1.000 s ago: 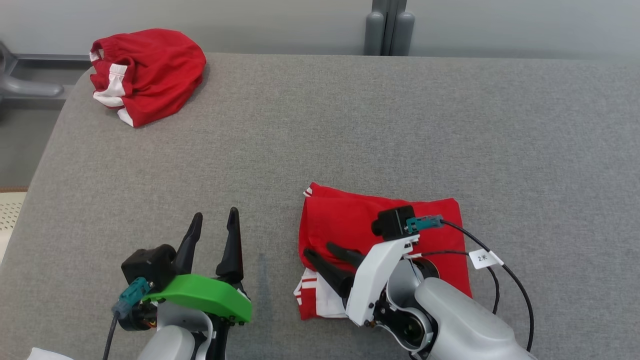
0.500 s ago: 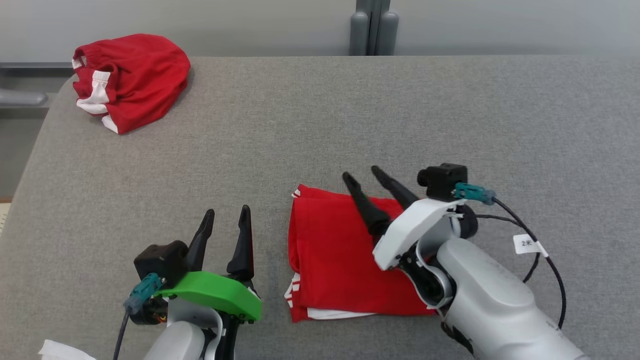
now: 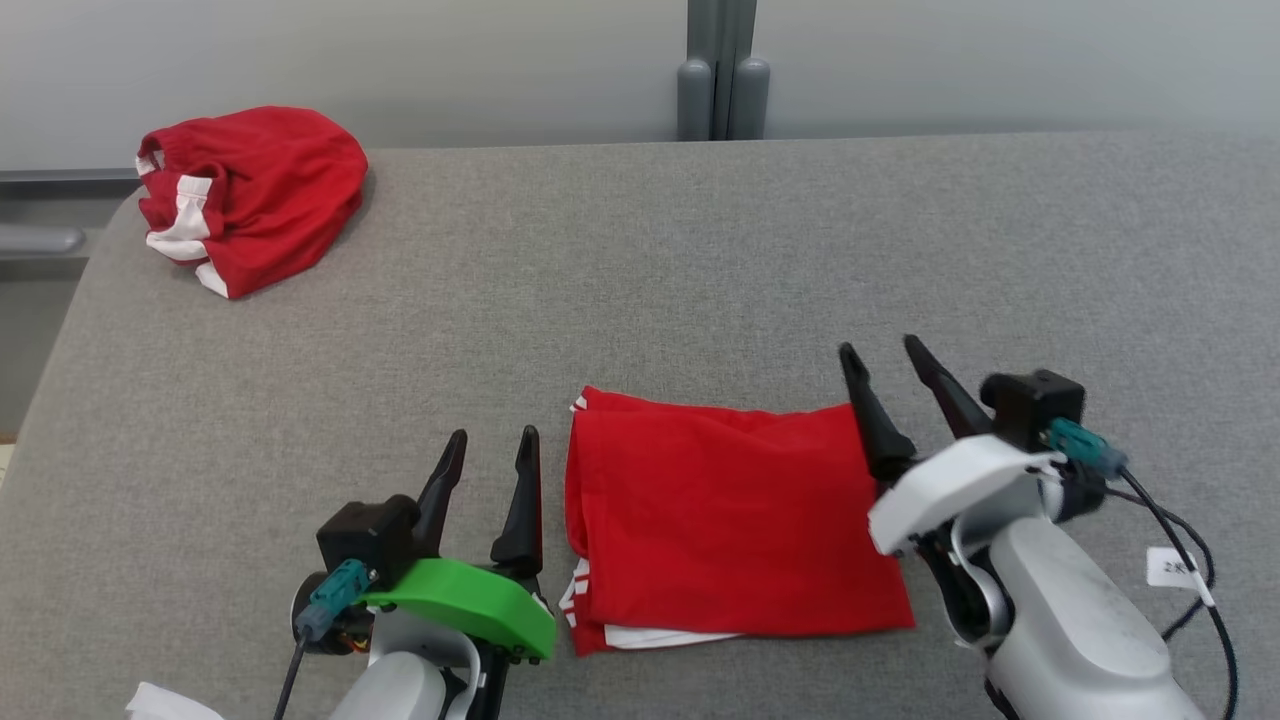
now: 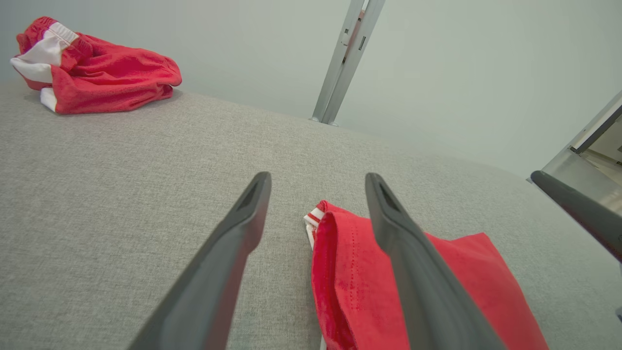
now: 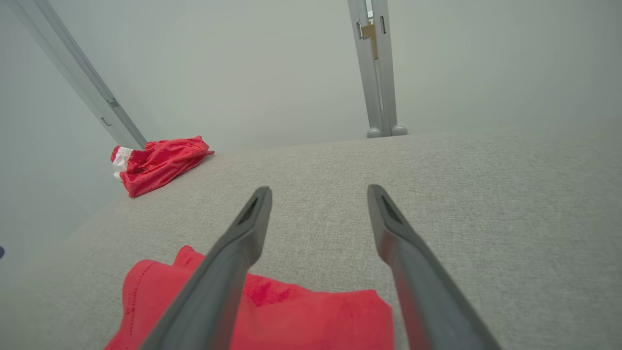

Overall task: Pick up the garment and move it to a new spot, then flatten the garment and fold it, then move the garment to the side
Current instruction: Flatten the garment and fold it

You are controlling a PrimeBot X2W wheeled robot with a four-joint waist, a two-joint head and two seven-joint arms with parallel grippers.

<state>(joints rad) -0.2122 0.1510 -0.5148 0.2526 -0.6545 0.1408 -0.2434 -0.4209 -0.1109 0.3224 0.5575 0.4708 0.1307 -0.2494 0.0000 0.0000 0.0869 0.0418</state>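
Down at the near edge of the counter [image 3: 640, 270] we have both pincers flanking the work. The left pincer [image 3: 494, 434] sits under its green cover [image 3: 470, 605], two dark fingers spread wide, nothing between them, tips aimed at the far edge. It's just beside the left side of the folded red garment [image 3: 730, 520]; it isn't touching the cloth.

And there's the garment itself: lying flat by the near edge, a little right of the middle, folded into a rough rectangle, with white striped trim peeking out along its left side.

Over on the right, the right pincer [image 3: 880, 345] is open too, gripping nothing. Its fingers stand at the garment's far right corner, one crossing the cloth's edge in the head view and the other over bare counter. A white tag [image 3: 1170, 568] hangs on the cable behind it.

Farther out, we see plain grey fabric across the middle of the counter. Up at the far left corner, a second red garment [image 3: 250, 195] with white panels sits in a crumpled heap. Past the far edge, a grey post [image 3: 722, 90] stands against the pale wall [image 3: 1000, 60].
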